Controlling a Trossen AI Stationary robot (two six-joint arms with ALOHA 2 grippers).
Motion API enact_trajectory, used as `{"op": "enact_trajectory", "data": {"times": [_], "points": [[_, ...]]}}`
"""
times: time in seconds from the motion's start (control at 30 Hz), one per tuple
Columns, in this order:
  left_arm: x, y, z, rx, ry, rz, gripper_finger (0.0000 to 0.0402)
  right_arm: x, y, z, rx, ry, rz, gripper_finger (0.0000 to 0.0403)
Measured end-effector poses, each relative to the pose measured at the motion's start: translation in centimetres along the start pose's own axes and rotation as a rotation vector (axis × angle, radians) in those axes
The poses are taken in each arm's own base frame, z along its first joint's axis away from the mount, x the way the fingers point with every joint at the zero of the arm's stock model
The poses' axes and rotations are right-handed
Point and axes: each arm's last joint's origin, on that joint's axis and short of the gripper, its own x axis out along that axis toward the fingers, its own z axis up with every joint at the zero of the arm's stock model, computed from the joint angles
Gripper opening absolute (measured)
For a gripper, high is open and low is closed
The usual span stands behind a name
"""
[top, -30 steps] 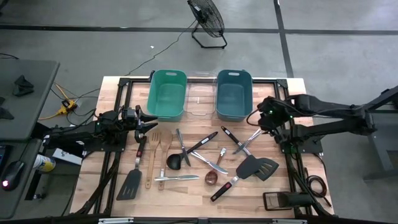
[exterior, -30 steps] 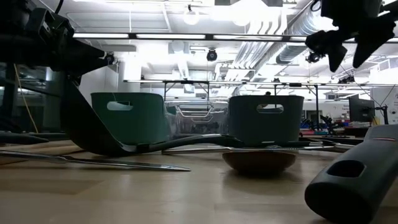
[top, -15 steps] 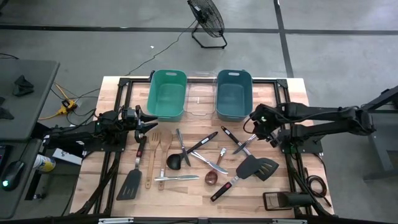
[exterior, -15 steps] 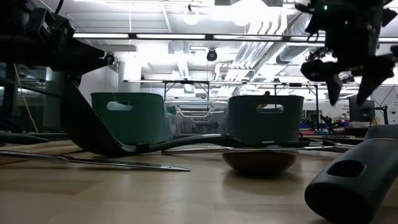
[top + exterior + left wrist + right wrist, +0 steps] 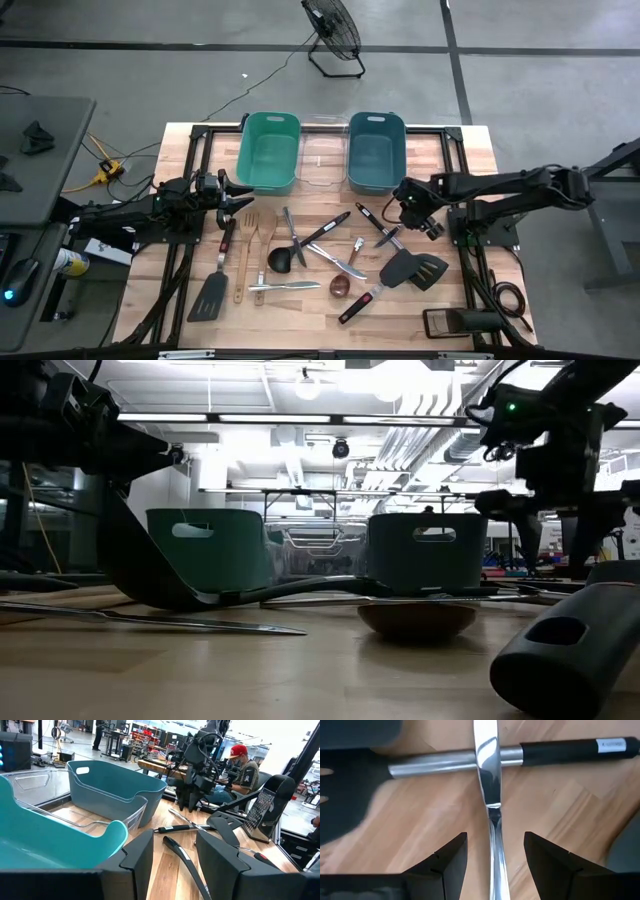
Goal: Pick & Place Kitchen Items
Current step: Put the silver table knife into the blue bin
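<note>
From above, a wooden table [image 5: 180, 300] carried a green bin [image 5: 269, 150], a clear bin [image 5: 322, 160] and a blue bin [image 5: 375, 150] side by side along its far edge. The kitchen items [image 5: 320, 258] lay scattered across the middle of the table, nearer than the bins: black spatulas, wooden spoons, a ladle and silver cutlery. The left gripper [image 5: 243, 198] waited at the table's left side, near the green bin's corner and above a red-handled spatula [image 5: 218, 272]. The right gripper [image 5: 400, 210] reached in from the right, low over a silver knife [image 5: 398, 229] that crossed a black-handled utensil [image 5: 378, 224].

At table height, a black spatula blade [image 5: 150, 575] and a dark handle [image 5: 570, 650] lay close to the camera. The right gripper [image 5: 545, 530] hung at the right in front of the blue bin [image 5: 430, 550], fingers pointing down.

Through the left wrist camera, the left gripper's fingers [image 5: 137, 857] stood apart with nothing between them, beside the green bin's rim [image 5: 50, 840]. The right arm showed farther off, and beyond the table a person [image 5: 245, 772] sat.

Through the right wrist camera, the right gripper's fingers [image 5: 451, 857] stood apart on either side of the silver knife [image 5: 490, 795], not touching it. The knife lay over the black-handled utensil's [image 5: 570, 751] metal shaft.
</note>
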Motion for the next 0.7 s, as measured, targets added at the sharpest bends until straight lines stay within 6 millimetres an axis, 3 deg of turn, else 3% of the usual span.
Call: {"op": "enact_trajectory", "data": {"times": [0.7], "points": [[0.0, 0.0, 0.0, 0.000, 0.000, 0.000, 0.0149, 2.9, -0.2, 1.0, -0.062, 0.058, 0.051, 0.0188]]}}
